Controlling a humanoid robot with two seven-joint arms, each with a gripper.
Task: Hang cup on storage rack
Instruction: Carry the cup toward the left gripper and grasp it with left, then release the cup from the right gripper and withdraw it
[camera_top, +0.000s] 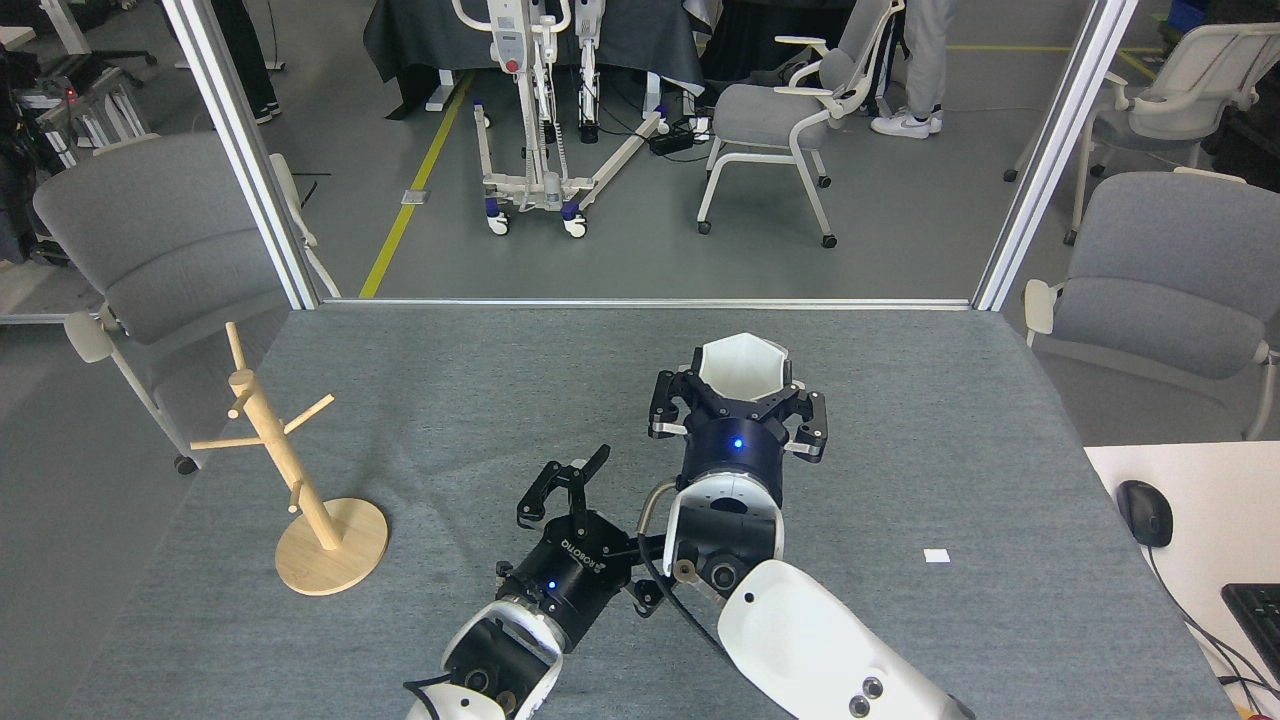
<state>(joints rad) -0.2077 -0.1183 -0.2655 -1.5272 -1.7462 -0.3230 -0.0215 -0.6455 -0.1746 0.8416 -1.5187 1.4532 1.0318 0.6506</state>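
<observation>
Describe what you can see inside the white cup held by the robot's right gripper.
The cup opens upward in the right gripper; only bare white inner walls show. Its bottom is hidden by the rim and fingers.

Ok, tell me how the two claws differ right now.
The right claw is shut on the cup, held rim-up; the left claw is open and empty. The right claw sits farther out over the table; the left sits nearer the robot, closer to the storage rack. Both are black with a blue light.
</observation>
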